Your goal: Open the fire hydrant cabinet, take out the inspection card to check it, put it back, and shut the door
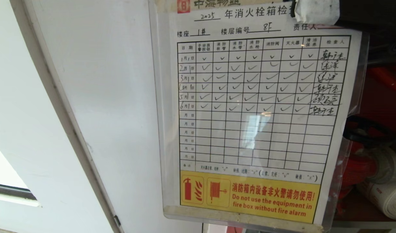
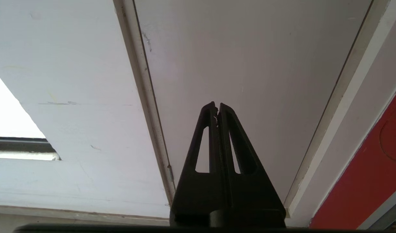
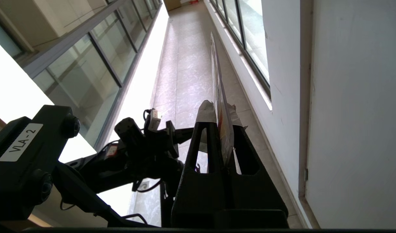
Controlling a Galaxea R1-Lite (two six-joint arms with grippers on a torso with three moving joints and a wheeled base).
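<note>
On my head view the inspection card [image 1: 256, 119] fills the frame, held up close in its clear sleeve, ticks filling six rows, with the red interior of the fire hydrant cabinet [image 1: 383, 106] and its white rolled hose [image 1: 383, 194] behind its right edge; a taped fingertip covers the card's top right corner. On my left wrist view the left gripper [image 2: 217, 105] is idle, fingers pressed together, facing a white panel [image 2: 249, 64]. On my right wrist view the right gripper [image 3: 219, 111] is clamped on the card's edge, seen edge-on.
</note>
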